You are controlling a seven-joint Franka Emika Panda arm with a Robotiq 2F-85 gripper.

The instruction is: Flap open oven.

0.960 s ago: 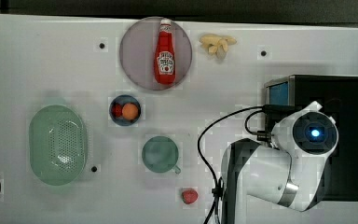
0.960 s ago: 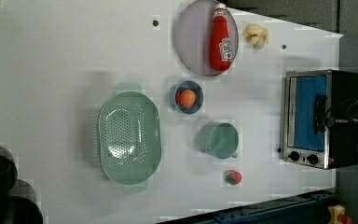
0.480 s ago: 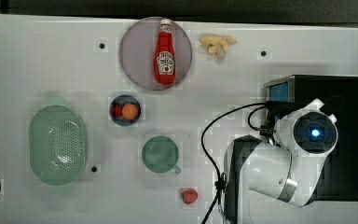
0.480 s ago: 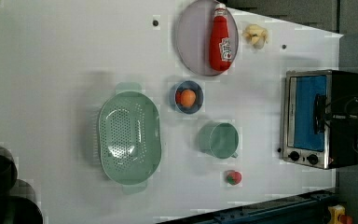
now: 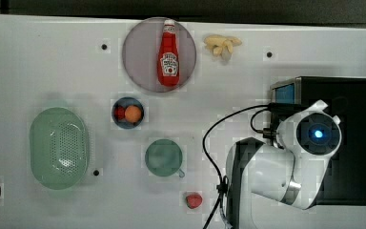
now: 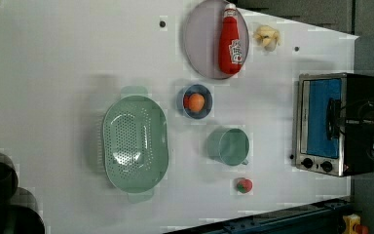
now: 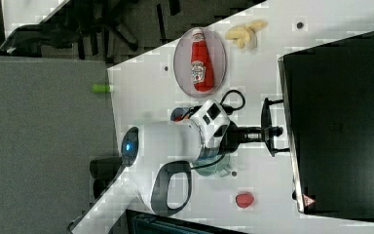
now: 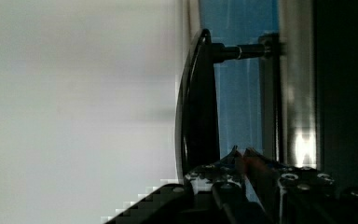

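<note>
Reading across the left view from its left: the colander [image 6: 135,141] and cup [image 6: 229,146] are sitting well apart from the oven [image 6: 321,122]. It is standing door-shut at the table's [image 6: 53,73] right end, so I judge the flap is getting free room. I am holding the end effector [image 7: 274,130] level at mid-handle [image 8: 196,93], probably for an even pull, and it is clenched there.

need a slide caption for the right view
Franka arm reaches its tool to the handle of the closed oven; ketchup bottle lies on a plate behind.
</note>
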